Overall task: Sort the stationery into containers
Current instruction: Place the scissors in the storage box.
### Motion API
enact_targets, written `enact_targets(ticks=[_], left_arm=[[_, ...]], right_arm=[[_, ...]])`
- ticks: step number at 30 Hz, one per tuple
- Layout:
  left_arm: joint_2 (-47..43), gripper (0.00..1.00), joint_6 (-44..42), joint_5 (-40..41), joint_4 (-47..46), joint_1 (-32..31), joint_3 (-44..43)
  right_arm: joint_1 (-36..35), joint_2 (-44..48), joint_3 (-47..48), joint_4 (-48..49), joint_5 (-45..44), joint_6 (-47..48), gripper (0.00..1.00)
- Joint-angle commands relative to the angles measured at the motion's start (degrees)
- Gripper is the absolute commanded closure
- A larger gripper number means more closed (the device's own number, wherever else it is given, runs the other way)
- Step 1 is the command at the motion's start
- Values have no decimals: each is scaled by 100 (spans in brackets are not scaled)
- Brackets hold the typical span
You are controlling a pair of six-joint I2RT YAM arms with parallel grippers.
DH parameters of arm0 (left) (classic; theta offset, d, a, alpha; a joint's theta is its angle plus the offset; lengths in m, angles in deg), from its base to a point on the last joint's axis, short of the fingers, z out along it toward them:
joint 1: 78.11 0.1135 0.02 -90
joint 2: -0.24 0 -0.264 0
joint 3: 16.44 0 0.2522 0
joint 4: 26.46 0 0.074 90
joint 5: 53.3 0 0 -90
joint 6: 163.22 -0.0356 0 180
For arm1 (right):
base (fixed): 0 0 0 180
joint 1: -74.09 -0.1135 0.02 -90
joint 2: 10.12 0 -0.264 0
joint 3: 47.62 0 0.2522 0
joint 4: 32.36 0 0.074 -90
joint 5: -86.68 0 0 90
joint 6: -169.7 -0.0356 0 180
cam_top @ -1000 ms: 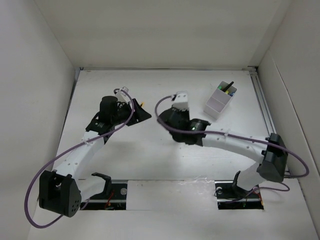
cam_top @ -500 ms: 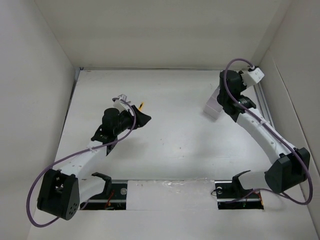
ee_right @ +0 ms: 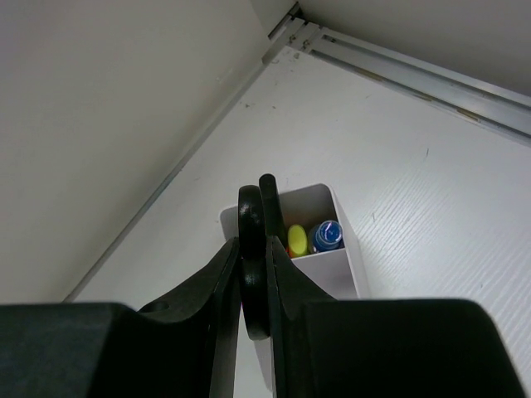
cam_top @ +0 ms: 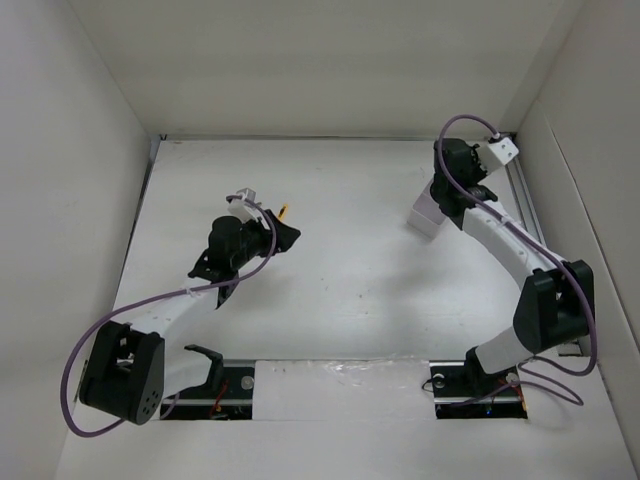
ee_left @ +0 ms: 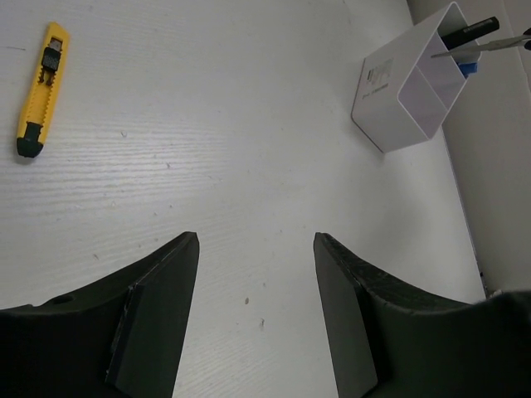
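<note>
My right fingers [ee_right: 217,278] are clenched on the black loops of the scissors [ee_right: 251,249]. The scissors hang just above the box [ee_right: 348,265], long axis down toward its mouth, beside the pens [ee_right: 297,239] inside. This arm arches over the box from the near side. My left fingers [ee_left: 158,307] gape, holding nothing, well apart from the box, with a yellow cutter [ee_left: 40,89] near them.

Scissors [ee_right: 253,265] over white box [ee_left: 390,108] holding pens [ee_right: 296,240]; yellow cutter [ee_left: 41,87] lies well apart.

White walls [cam_top: 300,60] enclose a pale, wood-grained tabletop [cam_top: 350,290].
</note>
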Motion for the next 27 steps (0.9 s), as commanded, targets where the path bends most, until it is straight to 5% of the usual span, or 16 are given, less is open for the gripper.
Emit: enact_targets(ticks=[1,11,17,24,27], left_arm=[[3,46,-109,-50,-343,-3,74],[3,47,-109,783,157,-3,-32],[64,47,-161,1145,447,-3,-224],[310,47,-161,1540,834,-3,-532],[511,47,-161,1891,1063,-3,-672]], right_arm=[[96,-138,148,399,-122,-27,100],[157,-192,-28,399,-122,-457,100],[157,-122,-309,399,-69,-721,64],[104,352,-538,338,141,-835,42],[-193,773,-607,224,142,-888,41]])
